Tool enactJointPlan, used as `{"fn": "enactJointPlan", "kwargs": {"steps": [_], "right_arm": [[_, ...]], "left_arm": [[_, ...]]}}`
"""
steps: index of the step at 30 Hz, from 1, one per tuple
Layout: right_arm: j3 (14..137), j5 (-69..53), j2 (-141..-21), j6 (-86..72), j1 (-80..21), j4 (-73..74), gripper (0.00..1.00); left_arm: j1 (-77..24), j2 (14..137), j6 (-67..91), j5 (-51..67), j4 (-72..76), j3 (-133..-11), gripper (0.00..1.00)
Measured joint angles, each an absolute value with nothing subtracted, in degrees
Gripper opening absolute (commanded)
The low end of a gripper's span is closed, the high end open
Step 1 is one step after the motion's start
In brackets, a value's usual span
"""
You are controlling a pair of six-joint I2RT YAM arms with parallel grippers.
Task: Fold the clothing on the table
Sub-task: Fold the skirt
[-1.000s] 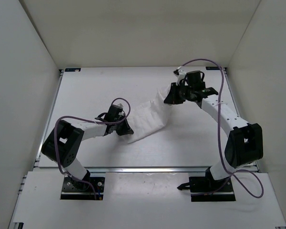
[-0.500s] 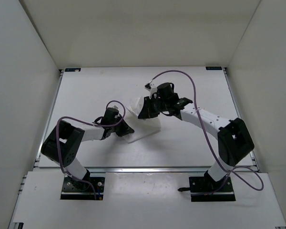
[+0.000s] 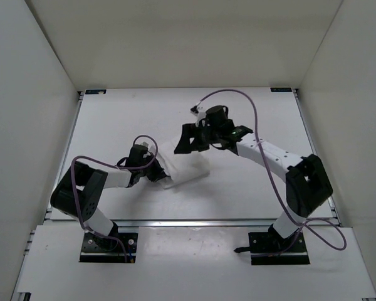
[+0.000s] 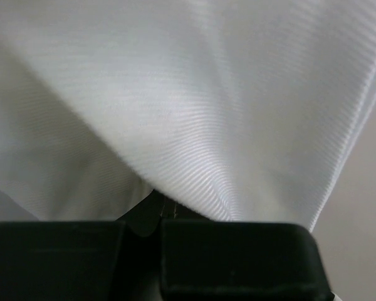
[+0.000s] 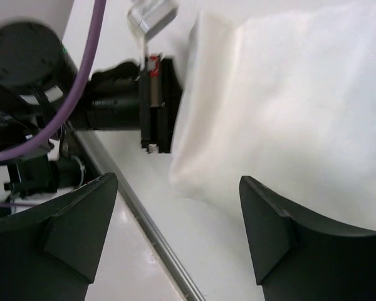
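The white clothing (image 3: 187,168) lies doubled over in a small heap on the table (image 3: 113,119), just left of centre. My left gripper (image 3: 156,174) sits low at its left edge, shut on a fold. In the left wrist view, ribbed white clothing (image 4: 194,106) fills the frame and runs into the shut left gripper (image 4: 160,216). My right gripper (image 3: 189,142) hovers open over the heap's far edge, holding nothing. In the right wrist view, the right gripper (image 5: 178,235) has its fingers spread wide, with the clothing (image 5: 288,106) beyond them and the left gripper (image 5: 155,103) at its side.
The table's aluminium rail (image 5: 160,241) runs diagonally under the right gripper. White walls (image 3: 31,125) enclose the table on the left, right and back. Purple cables (image 3: 238,94) loop above both arms.
My right gripper carried the clothing's far end leftward over the near part, then opened and let it go. The left gripper, still shut, stayed nearly in place.
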State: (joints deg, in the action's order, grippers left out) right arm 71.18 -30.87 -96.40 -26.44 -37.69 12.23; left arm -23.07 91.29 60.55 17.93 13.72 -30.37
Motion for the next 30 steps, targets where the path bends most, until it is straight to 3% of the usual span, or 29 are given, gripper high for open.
{"fn": "enactJointPlan", "kwargs": {"steps": [1,3,4,5,7,8,9,11,16,17,19,20,26,30], "right_arm": [[71.18,-30.5,-94.78,-26.26,-36.25,12.49,0.74],[71.16,-29.1,-91.2,-25.21,-33.01,12.99,0.6],[71.16,-28.67,-89.82,-24.84,-31.7,13.04,0.57],[71.16,-28.27,-88.55,-24.53,-30.13,13.1,0.49],[71.09,-27.77,-87.35,-23.42,-27.92,13.26,0.21],[71.02,-27.18,-87.33,-22.9,-27.53,13.61,0.06],[70.89,-26.65,-87.64,-22.35,-27.51,14.11,0.0],[70.3,-26.39,-88.92,-21.98,-28.23,15.0,0.0],[69.34,-27.07,-93.51,-21.37,-30.0,15.49,0.0],[69.25,-27.35,-94.37,-21.06,-30.3,15.44,0.0],[69.08,-28.23,-95.74,-20.71,-30.96,15.25,0.0],[68.97,-28.91,-96.57,-20.49,-31.24,14.96,0.0],[67.18,-32.32,-101.6,-19.66,-32.08,11.73,0.0],[66.08,-33.71,-105.25,-19.05,-31.99,10.7,0.0]], "left_arm": [[-22.61,90.85,60.49,18.13,13.39,-30.06,0.0],[-21.39,89.36,60.03,18.55,12.08,-29.45,0.0],[-20.58,88.33,59.66,19.07,10.72,-29.39,0.0],[-19.64,87.2,59.22,19.62,9.52,-29.41,0.0],[-16.86,83.46,57.93,20.91,6.42,-29.54,0.01],[-15.55,81.19,57.06,21.58,4.27,-30.2,0.1],[-14.59,79.48,56.07,21.89,2.39,-31.2,0.2],[-13.26,76.05,53.01,21.67,-3.22,-35.24,0.34],[-13.78,69.1,46.06,20.03,-11.38,-42.39,0.53],[-13.8,67.61,45.15,20.43,-12.12,-42.37,0.5],[-14.31,65.91,44.21,21.69,-12.03,-42.17,0.11],[-14.81,65.73,43.51,22.15,-10.98,-41.87,0.0],[-20.34,68.34,47.57,26.74,6.02,-30.65,0.0],[-23.94,73.28,49.08,28.58,9.82,-27.09,0.0]]}}
